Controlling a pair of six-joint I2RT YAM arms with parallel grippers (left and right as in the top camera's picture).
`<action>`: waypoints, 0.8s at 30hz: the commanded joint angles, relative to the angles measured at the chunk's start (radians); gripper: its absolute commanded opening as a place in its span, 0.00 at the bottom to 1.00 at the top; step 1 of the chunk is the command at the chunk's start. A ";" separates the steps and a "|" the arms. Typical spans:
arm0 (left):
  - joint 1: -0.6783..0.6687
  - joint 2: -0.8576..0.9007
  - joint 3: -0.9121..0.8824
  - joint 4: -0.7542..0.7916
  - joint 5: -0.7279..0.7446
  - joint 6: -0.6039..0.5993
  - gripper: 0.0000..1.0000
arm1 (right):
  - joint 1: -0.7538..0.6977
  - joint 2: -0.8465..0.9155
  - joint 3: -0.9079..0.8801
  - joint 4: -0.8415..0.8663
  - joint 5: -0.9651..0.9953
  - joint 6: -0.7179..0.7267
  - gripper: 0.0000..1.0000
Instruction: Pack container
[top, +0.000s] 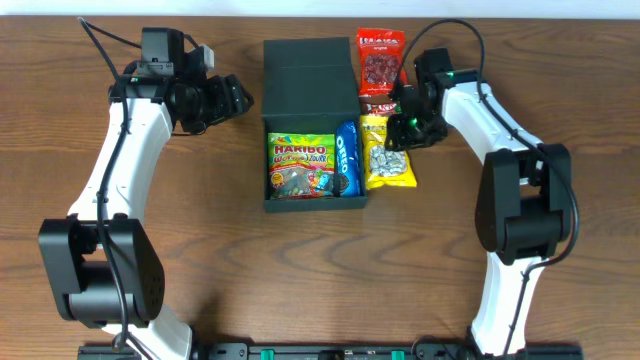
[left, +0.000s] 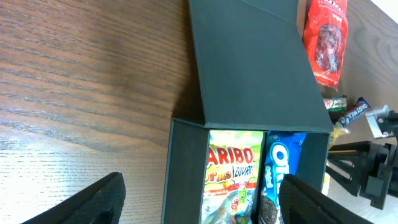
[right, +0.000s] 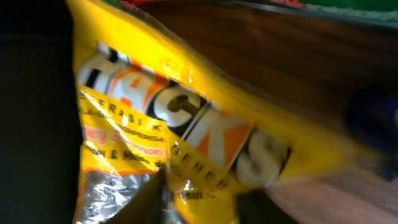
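While the left end effector (top: 238, 97) hangs wide open and empty off the left side of the open lid, the right end effector (top: 403, 128) sits low over the far end of a yellow snack packet (top: 390, 165). In the right wrist view the packet fills the frame, blurred. Cannot tell whether the jaws have closed on it or only straddle it. The container (top: 310, 85) lies just left of the right end effector, lid flap back, with a gummy packet (top: 302, 165) and a cookie packet (top: 347, 170) side by side inside. The yellow packet is on the tabletop (top: 200, 250) against or just beside the container's right wall; which, unclear. Its long axis runs from the end effector back toward the robot, parallel to that wall. The right arm is much the nearer, since the left has the whole box between. The likely move is a short lift and carry leftward over the wall. Little room shows beside the cookies, so the packet may have to go on top. A red packet (top: 381, 60) lies beyond, outside the box.
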 joint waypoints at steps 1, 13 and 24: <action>0.002 0.007 0.022 -0.003 -0.011 0.005 0.80 | 0.011 0.008 -0.023 -0.006 0.017 -0.007 0.11; 0.002 0.007 0.028 -0.003 -0.030 0.023 0.80 | 0.011 0.008 0.290 -0.246 0.120 0.095 0.01; 0.052 0.007 0.172 -0.143 -0.160 0.035 0.80 | 0.090 0.008 0.547 -0.364 -0.133 0.233 0.01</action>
